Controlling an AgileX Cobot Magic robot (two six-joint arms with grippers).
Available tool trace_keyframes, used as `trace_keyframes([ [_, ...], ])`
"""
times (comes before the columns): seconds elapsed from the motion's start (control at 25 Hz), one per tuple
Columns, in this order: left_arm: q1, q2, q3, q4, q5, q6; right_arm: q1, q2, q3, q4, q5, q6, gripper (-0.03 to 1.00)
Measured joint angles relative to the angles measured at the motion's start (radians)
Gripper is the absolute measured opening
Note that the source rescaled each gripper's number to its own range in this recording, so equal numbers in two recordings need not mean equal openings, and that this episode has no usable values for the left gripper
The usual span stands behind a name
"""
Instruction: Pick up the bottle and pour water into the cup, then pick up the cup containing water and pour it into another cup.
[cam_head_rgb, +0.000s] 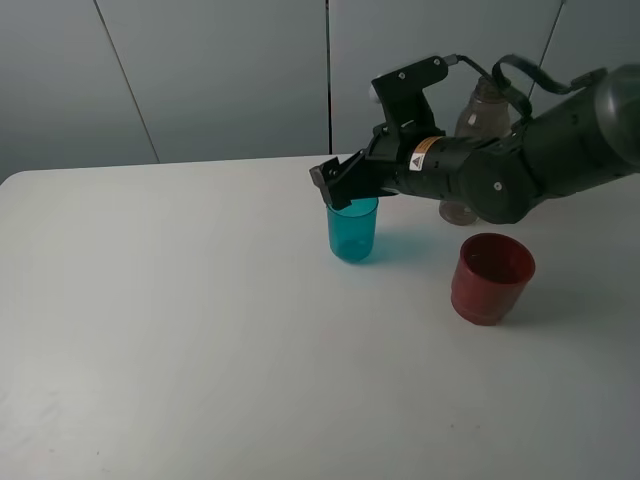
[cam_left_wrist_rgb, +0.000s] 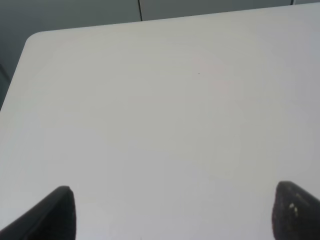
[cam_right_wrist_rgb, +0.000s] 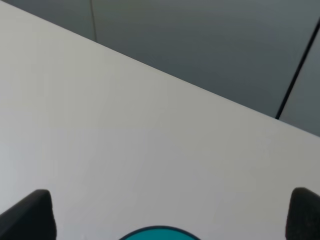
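- The right gripper (cam_head_rgb: 338, 188) is right over the rim of the small see-through teal-blue plastic cup (cam_head_rgb: 352, 229). Its two fingers are spread wide, and it holds nothing.
- In the right wrist view, the cup's round rim (cam_right_wrist_rgb: 159, 233) shows between the two dark fingertips (cam_right_wrist_rgb: 30, 214), so the cup sits in the gap but is not squeezed.
- I think the gripper could bump the rim and tip the cup over. The cup looks light and thin, so a small push may slide it on the smooth white table (cam_head_rgb: 180, 340).
- If the fingers close too high on the rim, the cup might slip out or tilt, and any water inside would spill. I cannot tell how much water is in it.
- The wide red plastic cup (cam_head_rgb: 490, 277) stands near, to the right of the teal cup and closer to the camera. A big swing of the arm could knock it.
- The tall smoky grey-brown plastic bottle (cam_head_rgb: 480, 115) stands behind the right arm, mostly hidden. The arm could hit it when it moves.
- The left gripper (cam_left_wrist_rgb: 170, 212) is open wide over bare table, with nothing between its fingers.
- The teal cup stands up straight near the middle of the table, a bit toward the back.
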Motion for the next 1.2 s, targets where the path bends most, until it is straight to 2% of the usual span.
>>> trace_keyframes([
  [0.08, 0.0, 0.0, 0.0, 0.0, 0.0, 0.0, 0.0, -0.084, 0.0, 0.002, 0.145, 0.055, 0.99],
  [0.16, 0.0, 0.0, 0.0, 0.0, 0.0, 0.0, 0.0, -0.178, 0.0, 0.02, 0.372, 0.089, 0.99],
  [0.24, 0.0, 0.0, 0.0, 0.0, 0.0, 0.0, -0.022, -0.256, 0.0, 0.056, 0.561, 0.101, 0.99],
  [0.36, 0.0, 0.0, 0.0, 0.0, 0.0, -0.002, -0.109, -0.365, 0.0, 0.091, 0.863, 0.111, 0.99],
  [0.48, 0.0, 0.0, 0.0, 0.0, 0.0, -0.002, -0.239, -0.487, 0.0, 0.119, 1.056, 0.125, 0.99],
  [0.68, 0.0, 0.0, 0.0, 0.0, 0.0, -0.002, -0.42, -0.73, 0.0, 0.118, 1.284, 0.129, 0.99],
  [0.76, 0.0, 0.0, 0.0, 0.0, 0.0, -0.002, -0.456, -0.843, 0.0, 0.095, 1.349, 0.121, 0.99],
  [0.92, 0.0, 0.0, 0.0, 0.0, 0.0, -0.002, -0.465, -1.093, 0.0, 0.056, 1.435, 0.081, 0.99],
  [1.08, 0.0, 0.0, 0.0, 0.0, 0.0, -0.002, -0.465, -1.333, 0.025, 0.047, 1.463, 0.052, 0.99],
  [1.2, 0.0, 0.0, 0.0, 0.0, 0.0, -0.002, -0.465, -1.463, 0.073, 0.047, 1.545, 0.047, 0.99],
])
